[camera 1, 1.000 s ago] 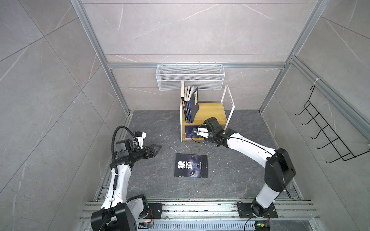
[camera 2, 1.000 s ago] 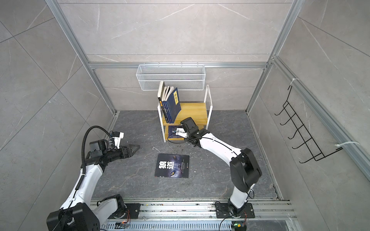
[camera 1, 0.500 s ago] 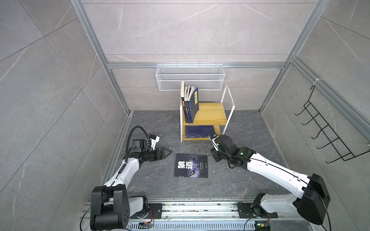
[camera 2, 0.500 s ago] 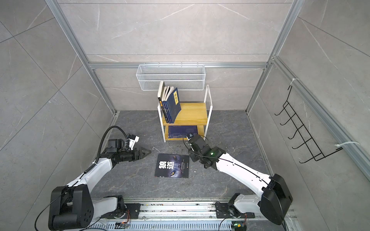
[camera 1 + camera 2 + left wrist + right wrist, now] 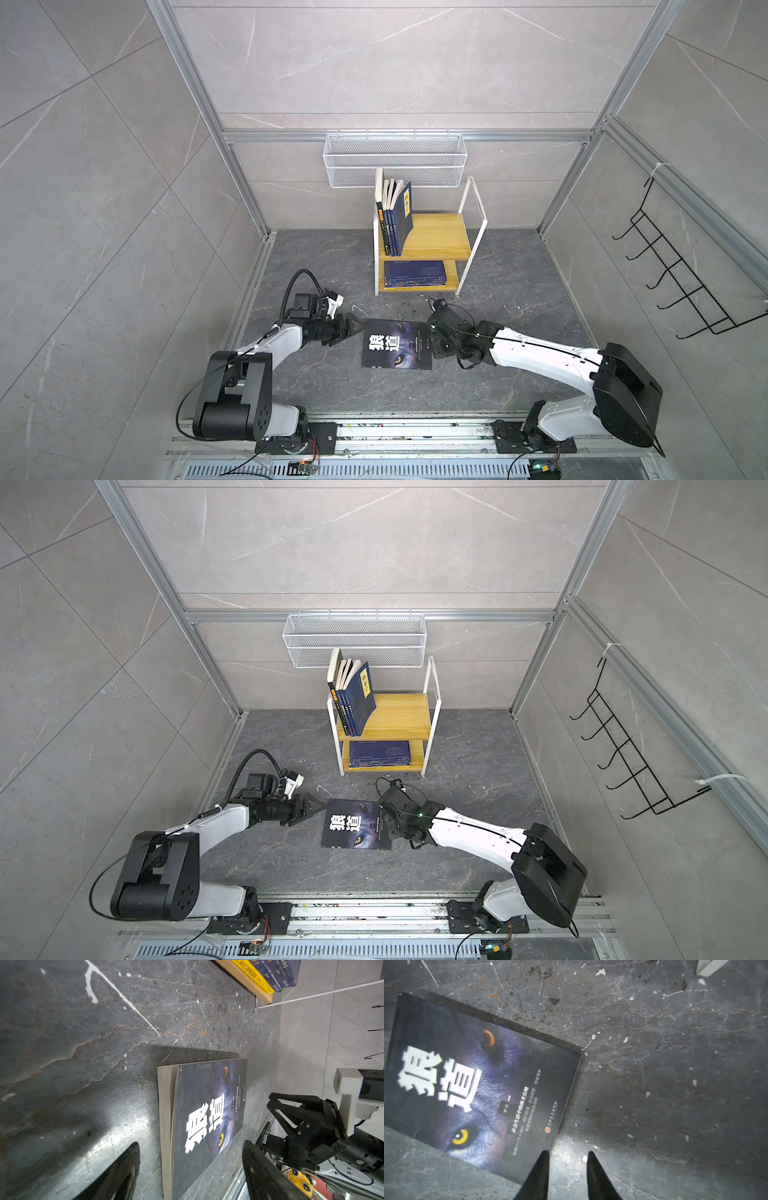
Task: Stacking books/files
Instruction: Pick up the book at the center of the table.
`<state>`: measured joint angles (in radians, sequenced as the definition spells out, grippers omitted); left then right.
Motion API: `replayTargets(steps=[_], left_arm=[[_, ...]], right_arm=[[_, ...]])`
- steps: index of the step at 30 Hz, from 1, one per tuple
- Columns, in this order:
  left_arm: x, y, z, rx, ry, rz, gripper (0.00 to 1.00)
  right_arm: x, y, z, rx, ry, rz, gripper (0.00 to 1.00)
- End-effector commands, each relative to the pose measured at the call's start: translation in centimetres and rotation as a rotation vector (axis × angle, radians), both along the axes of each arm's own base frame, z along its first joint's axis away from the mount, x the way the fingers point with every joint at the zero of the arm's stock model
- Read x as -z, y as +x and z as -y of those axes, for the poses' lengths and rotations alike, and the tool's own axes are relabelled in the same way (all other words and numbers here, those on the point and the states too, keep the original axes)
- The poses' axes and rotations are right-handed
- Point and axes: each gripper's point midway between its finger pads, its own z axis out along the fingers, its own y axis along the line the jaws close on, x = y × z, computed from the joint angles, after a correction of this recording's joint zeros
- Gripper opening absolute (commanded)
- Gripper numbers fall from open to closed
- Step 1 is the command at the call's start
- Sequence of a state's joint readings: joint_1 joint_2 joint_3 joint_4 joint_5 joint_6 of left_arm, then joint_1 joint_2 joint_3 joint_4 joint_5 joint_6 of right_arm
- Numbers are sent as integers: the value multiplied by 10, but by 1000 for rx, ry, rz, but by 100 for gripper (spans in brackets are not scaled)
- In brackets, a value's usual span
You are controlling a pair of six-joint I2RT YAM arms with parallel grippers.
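So both arms just swung in. The left gripper, jaws spread wide, and the right gripper, fingers narrowed to a slim empty gap, now flank the black book lying flat between them. It looks like the last pickup. Beyond the fingertips on the shelf, there are four upright books up top and a flat navy pile below that I can't count.

Robot laboratory test cell, fitted out as a mock room. Grey stone-look wall panels sit in an aluminium frame. A left arm and a right arm stand on a metal rail along the front edge of the dark marbled floor. A wire basket, a hook rack and a small wooden shelf holding books furnish it.
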<state>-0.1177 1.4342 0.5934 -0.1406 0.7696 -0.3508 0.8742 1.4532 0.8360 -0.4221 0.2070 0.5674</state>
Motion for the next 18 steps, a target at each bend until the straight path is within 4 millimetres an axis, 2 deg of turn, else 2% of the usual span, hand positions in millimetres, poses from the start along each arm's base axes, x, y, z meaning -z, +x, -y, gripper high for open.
replayTargets(steps=[1, 4, 11, 18], left_arm=[[4, 8, 5, -15, -15, -30, 78], [14, 7, 6, -13, -4, -65, 76], [17, 2, 25, 34, -39, -127, 71], [5, 0, 41, 47, -98, -175, 64]], right_arm=[[11, -2, -8, 19, 16, -41, 31], [22, -5, -9, 26, 21, -60, 30], [47, -12, -6, 39, 12, -109, 28], [59, -16, -7, 21, 11, -127, 26]])
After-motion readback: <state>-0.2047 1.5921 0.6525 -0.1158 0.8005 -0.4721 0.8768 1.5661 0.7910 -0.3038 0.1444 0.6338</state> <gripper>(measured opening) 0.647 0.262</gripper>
